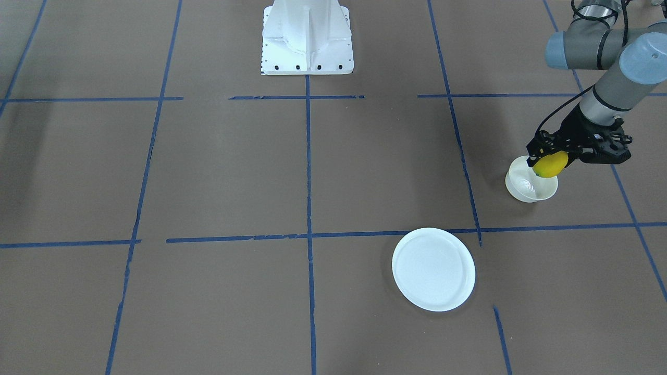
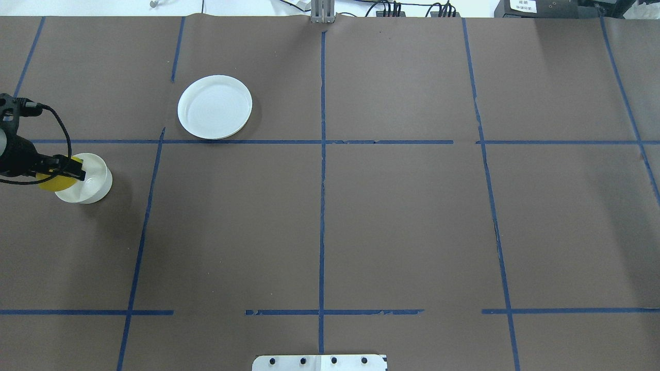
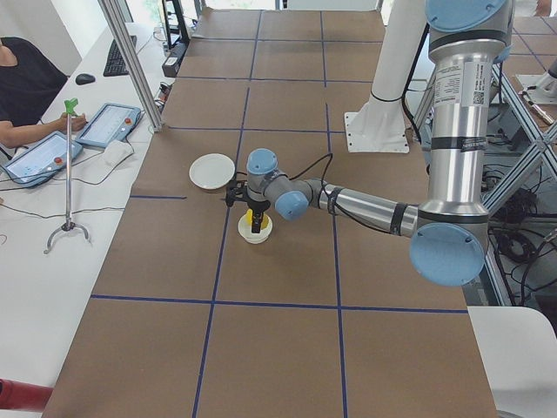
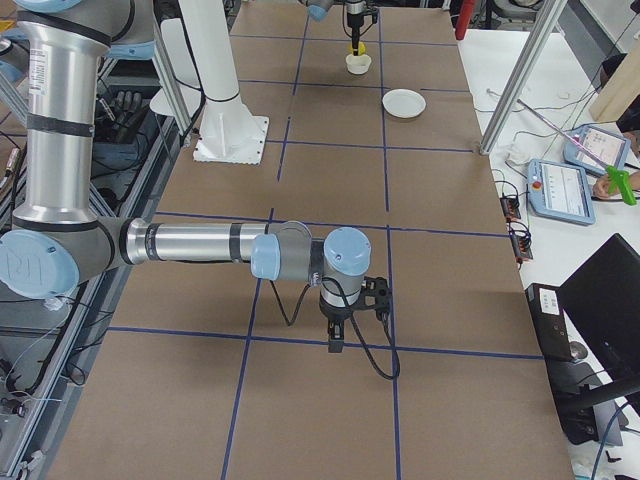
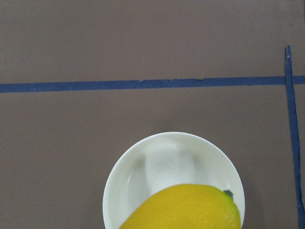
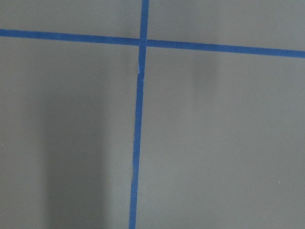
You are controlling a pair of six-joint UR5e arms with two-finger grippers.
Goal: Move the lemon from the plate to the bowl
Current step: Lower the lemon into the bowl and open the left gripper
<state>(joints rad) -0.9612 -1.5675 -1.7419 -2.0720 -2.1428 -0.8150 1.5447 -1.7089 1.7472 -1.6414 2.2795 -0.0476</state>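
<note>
In the front-facing view the left pincer (image 1: pixel 547 159) is pinched on the lemon (image 1: pixel 550 164), its black fingers pressed against the fruit's sides. The lemon hangs over the bowl (image 1: pixel 523 188), above the rim at about 2 o'clock, bright yellow and smooth. The plate (image 1: pixel 433 269) lies bare on the tabletop (image 1: pixel 234 172), between 7 and 8 o'clock from the bowl and well apart from it.

From overhead the bowl sits at the frame's 9 o'clock edge. The pincer covers part of the lemon, and the fruit juts past the bowl's rim at 9 o'clock. The plate lies at 2 o'clock from the bowl.

The exterior left view shows the pincer pointing straight down over the bowl. The lemon is a small yellow spot there.

In the exterior right view the right pincer (image 4: pixel 335 345) hangs well above the tabletop. Whether it is spread or pressed together cannot be told.

The left wrist view has the lemon at 6 o'clock, cut off by the frame. Its dark green tip (image 5: pixel 228 193) shows, with the bowl beneath.

The right wrist view shows only tabletop and blue tape (image 6: pixel 138 143).
</note>
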